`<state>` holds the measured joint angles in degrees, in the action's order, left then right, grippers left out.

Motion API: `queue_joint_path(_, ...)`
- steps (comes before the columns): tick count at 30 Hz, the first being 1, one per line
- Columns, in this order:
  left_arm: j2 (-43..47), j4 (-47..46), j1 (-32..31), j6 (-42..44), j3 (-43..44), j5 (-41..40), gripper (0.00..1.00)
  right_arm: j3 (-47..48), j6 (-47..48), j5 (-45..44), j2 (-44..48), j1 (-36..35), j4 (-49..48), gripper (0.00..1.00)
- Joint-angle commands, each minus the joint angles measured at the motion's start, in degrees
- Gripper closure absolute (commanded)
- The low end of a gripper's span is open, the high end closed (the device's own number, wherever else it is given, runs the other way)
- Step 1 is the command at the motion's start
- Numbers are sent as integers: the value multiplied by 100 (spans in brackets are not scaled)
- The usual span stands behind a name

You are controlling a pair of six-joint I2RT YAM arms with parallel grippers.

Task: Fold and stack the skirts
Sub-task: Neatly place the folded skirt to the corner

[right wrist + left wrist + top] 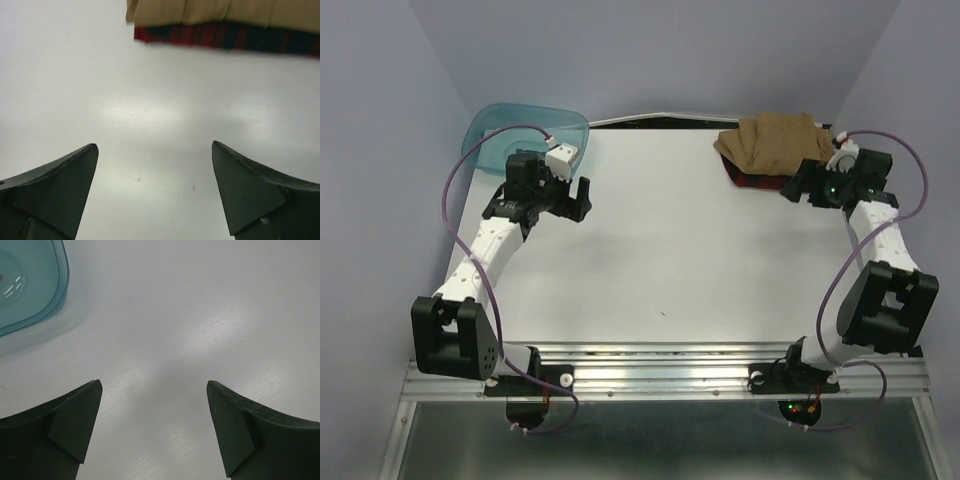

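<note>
The tan-brown skirt [772,140] lies folded at the table's far right, on top of the red plaid skirt [752,181], whose edge sticks out beneath it. The right wrist view shows both ahead of the fingers: the tan skirt [200,10] over the plaid skirt [225,37]. My right gripper [797,182] [155,150] is open and empty, just in front of the stack and apart from it. My left gripper [576,200] [155,390] is open and empty over bare table at the far left.
A translucent teal tub [515,125] stands at the far left corner, beside my left wrist; its corner shows in the left wrist view [30,285]. Purple walls close in on the white table [670,260].
</note>
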<state>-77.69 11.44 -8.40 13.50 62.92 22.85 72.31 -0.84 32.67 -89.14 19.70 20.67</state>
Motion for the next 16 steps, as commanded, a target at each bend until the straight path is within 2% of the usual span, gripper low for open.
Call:
queue_joint_path(1, 324, -151, -56, 179, -385, 0, 2, -1016, 848, -286, 941, -528, 623, 0)
queue_joint_path(6, 579, -19, -187, 539, -956, -35, 2, -2088, 770, -1068, 1934, -1590, 474, 0)
queue_joint_path(10, 729, 69, -398, 610, -1228, -219, 2, -2537, 647, -1358, 2120, -1882, 324, 0)
queue_joint_path(16, 790, 51, -478, 593, -1273, -325, 2, -2529, 550, -1298, 2077, -2014, 280, 0)
